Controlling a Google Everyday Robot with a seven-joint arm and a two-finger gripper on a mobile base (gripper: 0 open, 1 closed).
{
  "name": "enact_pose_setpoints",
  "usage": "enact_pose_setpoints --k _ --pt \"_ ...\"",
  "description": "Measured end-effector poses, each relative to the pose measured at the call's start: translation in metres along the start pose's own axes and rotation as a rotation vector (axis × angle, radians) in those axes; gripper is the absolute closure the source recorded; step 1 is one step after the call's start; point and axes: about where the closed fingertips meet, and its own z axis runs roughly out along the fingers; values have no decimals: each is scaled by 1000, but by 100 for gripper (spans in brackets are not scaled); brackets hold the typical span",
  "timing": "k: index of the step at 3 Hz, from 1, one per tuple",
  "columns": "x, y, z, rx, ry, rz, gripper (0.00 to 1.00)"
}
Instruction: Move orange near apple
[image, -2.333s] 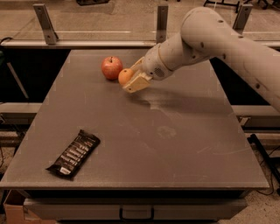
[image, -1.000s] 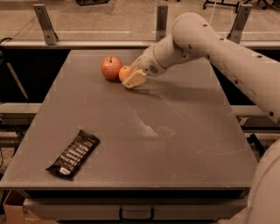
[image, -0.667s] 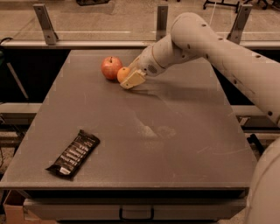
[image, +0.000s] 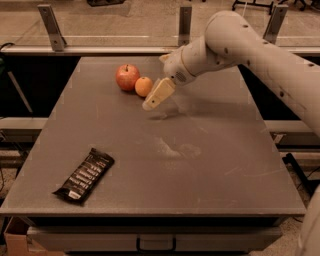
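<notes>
The red apple stands on the grey table at the back, left of middle. The small orange rests on the table right beside the apple, on its right and about touching it. My gripper hangs just right of the orange and slightly in front of it, a little above the table. It is open and holds nothing. One tan finger shows, pointing down and to the left; it is apart from the orange.
A dark candy bar wrapper lies near the table's front left. My arm reaches in from the upper right over the table's back right. A metal rail with posts runs behind the table.
The gripper held the orange beside the apple, let it go and drew back slightly to the right. The orange now rests on the table on its own.
</notes>
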Motion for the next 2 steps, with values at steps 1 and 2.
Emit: enact_pose_setpoints --k 1,2 --pt "4 3 -46 14 -61 1 0" --pt "23 1 -123 36 -145 6 0"
